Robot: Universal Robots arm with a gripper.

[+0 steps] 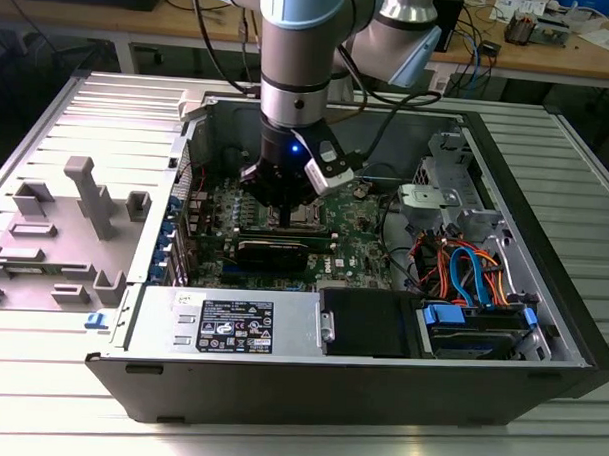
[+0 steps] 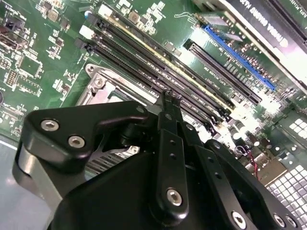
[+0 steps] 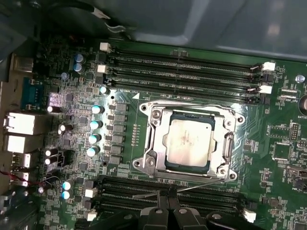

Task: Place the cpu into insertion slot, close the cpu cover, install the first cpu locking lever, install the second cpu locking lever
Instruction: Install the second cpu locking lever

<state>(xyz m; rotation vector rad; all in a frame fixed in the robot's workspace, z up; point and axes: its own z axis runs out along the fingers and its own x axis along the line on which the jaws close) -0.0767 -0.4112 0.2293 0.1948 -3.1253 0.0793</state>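
Arm vertical, end effector (image 1: 287,219) pressed together just beside the cpu (image 3: 188,142).

Ribbed metal table (image 1: 586,178), wooden workbench (image 1: 591,53) behind — cluttered, bright

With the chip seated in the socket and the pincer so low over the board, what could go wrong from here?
1. The black pincer hangs close by the long black memory slots; a sideways drift could knock them.
2. A thin silver lever lies beside the silver-rimmed square socket; slipping off it might scratch the green board.
3. Pressure could disturb the silver-grey square chip.
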